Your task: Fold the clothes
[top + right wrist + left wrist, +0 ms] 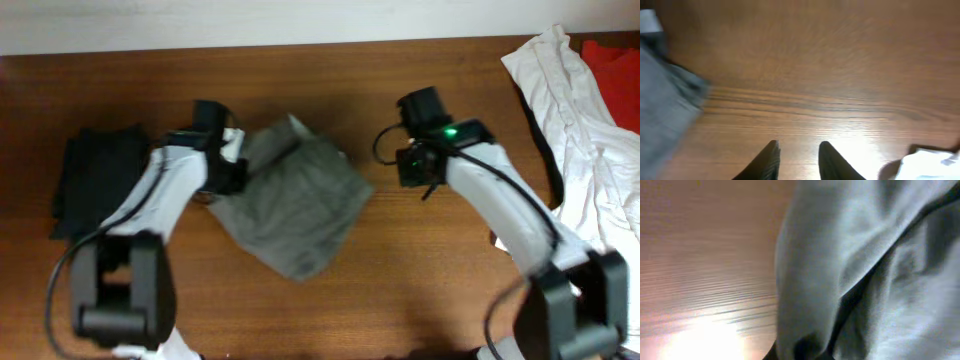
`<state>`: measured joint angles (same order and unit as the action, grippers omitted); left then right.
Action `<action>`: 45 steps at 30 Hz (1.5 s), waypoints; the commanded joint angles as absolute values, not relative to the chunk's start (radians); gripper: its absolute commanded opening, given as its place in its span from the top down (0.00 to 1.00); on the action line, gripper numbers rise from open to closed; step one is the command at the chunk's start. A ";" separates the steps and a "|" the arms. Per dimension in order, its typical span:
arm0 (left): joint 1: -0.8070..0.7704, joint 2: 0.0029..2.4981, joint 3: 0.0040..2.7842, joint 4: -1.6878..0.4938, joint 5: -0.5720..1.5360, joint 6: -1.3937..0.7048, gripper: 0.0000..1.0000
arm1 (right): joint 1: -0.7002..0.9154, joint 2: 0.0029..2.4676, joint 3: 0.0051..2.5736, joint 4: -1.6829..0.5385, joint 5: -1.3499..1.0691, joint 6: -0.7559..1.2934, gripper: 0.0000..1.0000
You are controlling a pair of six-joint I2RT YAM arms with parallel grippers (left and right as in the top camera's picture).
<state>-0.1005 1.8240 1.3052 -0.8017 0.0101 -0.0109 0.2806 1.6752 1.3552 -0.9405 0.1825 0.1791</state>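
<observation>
Grey-olive shorts (865,270) are partly lifted off the table (400,270), left gripper (228,172) at their edge.

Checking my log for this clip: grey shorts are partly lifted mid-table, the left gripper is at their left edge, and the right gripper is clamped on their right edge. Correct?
Not quite. The right gripper is not clamped on the shorts: its fingers stand open over the bare table, apart from the fabric, as the right wrist view shows. The rest holds.
</observation>
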 commanded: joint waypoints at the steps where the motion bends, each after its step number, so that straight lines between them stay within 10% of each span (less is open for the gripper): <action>1: -0.017 1.680 1.308 -0.796 -0.158 -0.004 1.00 | 0.258 1.590 1.372 -0.972 0.187 0.162 0.68; 29: 0.455 1.605 1.353 -0.436 -0.336 0.046 0.99 | 0.239 1.545 1.371 -1.059 0.160 0.166 0.67; 32: 0.487 1.604 1.353 -0.436 -0.336 0.045 0.55 | 0.239 1.545 1.371 -1.060 0.156 0.165 0.67; 34: 0.506 1.604 1.353 -0.443 -0.337 -0.002 0.01 | 0.239 1.545 1.371 -1.060 0.148 0.165 0.67; 45: 0.447 1.604 1.353 -0.487 -0.112 -0.057 0.01 | 0.239 1.545 1.371 -1.060 0.142 0.165 0.66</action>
